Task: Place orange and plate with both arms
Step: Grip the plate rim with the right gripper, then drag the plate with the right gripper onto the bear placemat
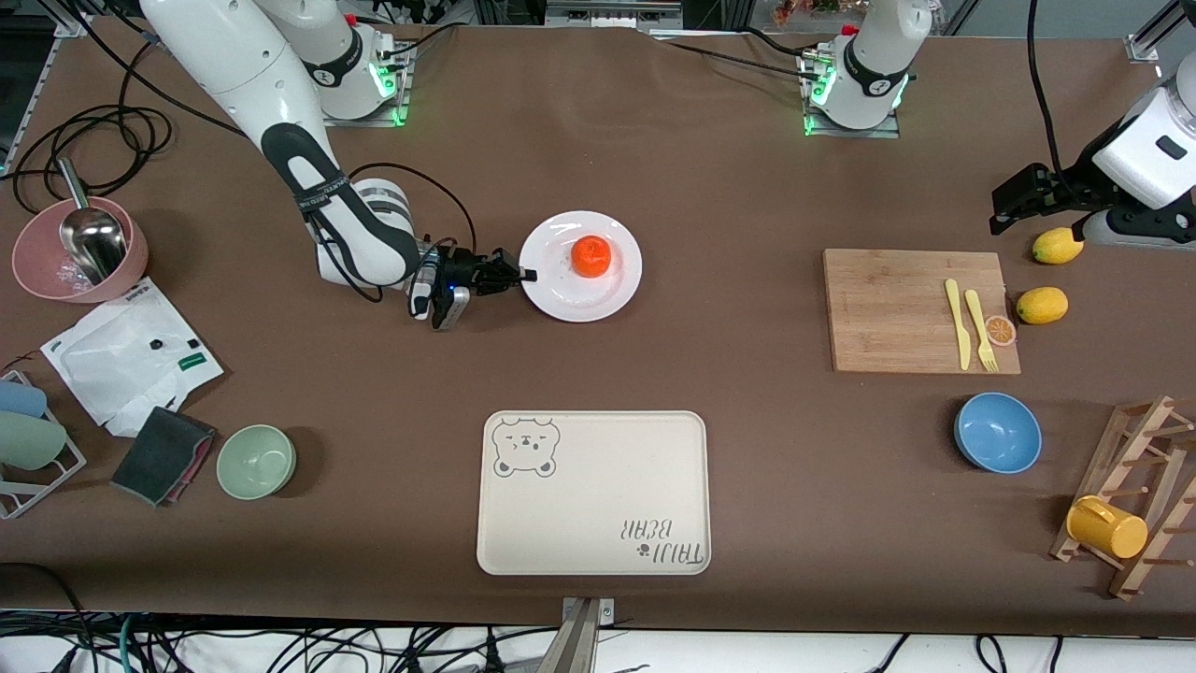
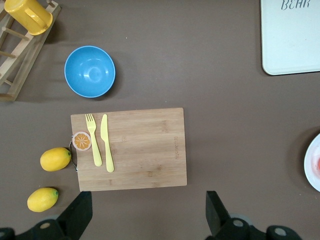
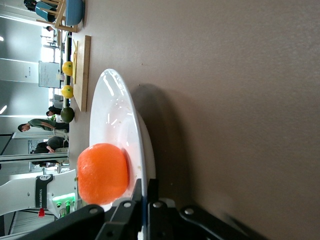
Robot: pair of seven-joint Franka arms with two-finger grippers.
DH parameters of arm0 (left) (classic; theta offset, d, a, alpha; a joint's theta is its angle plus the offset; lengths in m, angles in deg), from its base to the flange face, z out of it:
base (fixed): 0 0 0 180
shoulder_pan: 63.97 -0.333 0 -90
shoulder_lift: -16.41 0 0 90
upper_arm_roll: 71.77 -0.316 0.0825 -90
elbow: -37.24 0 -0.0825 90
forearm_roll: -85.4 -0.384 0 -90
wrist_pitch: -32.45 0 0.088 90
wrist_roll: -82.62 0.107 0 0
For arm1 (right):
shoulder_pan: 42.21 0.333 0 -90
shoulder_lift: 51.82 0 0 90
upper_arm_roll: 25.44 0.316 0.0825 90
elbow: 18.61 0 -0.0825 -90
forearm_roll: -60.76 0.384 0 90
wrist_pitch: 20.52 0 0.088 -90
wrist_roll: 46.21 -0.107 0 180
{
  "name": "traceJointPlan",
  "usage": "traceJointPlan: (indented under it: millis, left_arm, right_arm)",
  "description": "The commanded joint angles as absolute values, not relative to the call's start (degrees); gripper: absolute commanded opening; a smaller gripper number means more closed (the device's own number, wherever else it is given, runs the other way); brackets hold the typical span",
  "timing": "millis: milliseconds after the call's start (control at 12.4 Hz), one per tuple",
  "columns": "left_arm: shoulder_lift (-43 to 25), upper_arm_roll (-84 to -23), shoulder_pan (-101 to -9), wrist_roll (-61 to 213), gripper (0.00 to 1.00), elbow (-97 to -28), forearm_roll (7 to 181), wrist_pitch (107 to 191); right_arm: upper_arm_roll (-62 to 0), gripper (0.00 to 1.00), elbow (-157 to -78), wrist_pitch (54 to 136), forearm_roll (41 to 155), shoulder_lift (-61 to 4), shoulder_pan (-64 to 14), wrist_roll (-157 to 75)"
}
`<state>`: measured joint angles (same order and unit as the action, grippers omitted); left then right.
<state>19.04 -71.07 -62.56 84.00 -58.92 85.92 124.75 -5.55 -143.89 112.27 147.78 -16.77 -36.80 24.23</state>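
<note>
Your right gripper (image 1: 521, 275) is clamped shut on the nine o'clock rim of the glossy round white plate (image 1: 598, 294), mid-table. The small reddish-orange fruit (image 1: 590, 256) rests loose on it; any tilt in lifting may roll it off. Your left gripper (image 1: 1004, 207) waits fully open over the table's left-arm end, holding nothing.

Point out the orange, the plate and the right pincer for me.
orange (image 1: 591, 255), front view, middle of the fruit.
plate (image 1: 598, 301), front view, bare rim nearer the camera.
right pincer (image 1: 525, 275), front view, fingertips shut on the plate's rim.
</note>
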Motion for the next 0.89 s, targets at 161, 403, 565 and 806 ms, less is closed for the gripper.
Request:
traceJointPlan:
  millis: [161,403,565,806]
  left_arm:
    - [18.17,-70.98,-62.74,84.03,1.0,-57.06,86.54,124.04]
    - [18.17,-71.16,-62.82,84.2,1.0,-57.06,86.54,124.04]
    - [18.17,-71.16,-62.74,84.2,1.0,-57.06,86.54,124.04]
    - [18.17,-71.16,-62.82,84.2,1.0,-57.06,86.54,123.95]
  right_arm:
    - [-5.05,0.0,-143.94,112.72,149.36,-16.66,-37.29,25.43]
    - [-5.49,0.0,-142.28,112.37,149.36,-16.92,-37.46,20.51]
    - [-5.92,0.0,-140.0,112.29,149.27,-16.92,-37.55,17.44]
    - [-6.1,0.0,-135.17,111.85,147.43,-16.66,-39.12,14.52]
